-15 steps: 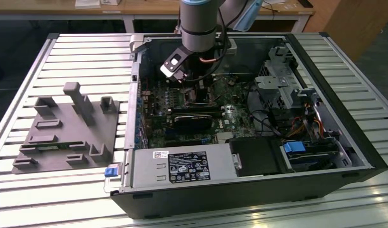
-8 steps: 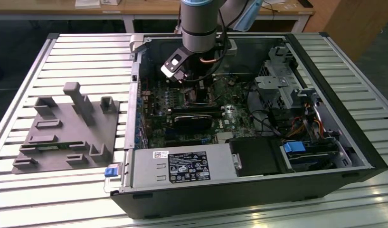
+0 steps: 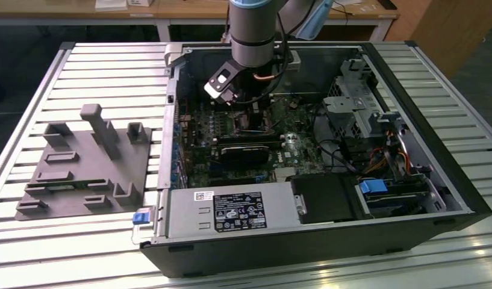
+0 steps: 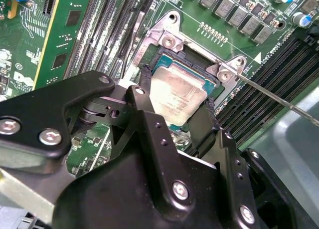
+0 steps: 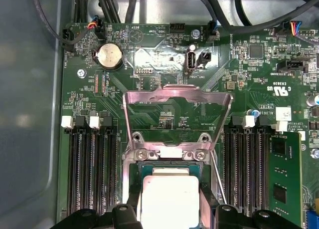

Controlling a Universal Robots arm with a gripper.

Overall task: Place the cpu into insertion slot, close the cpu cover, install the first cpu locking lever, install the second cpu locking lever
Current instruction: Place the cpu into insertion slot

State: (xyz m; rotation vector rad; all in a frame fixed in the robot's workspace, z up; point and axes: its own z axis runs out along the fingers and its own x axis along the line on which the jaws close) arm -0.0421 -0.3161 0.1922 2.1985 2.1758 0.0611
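Nearest my wrist cameras, the gripper (image 4: 177, 109) has its jaws clamped on two opposite edges of the cpu (image 5: 167, 199), which sits in or just over the slot (image 5: 149, 165) — I cannot tell whether it is seated. I judge it light, stiff, slick-topped and fragile underneath — edges are the place to hold. Beyond it, the cover (image 5: 177, 93) stands open. The jaws hide the slot's near side.
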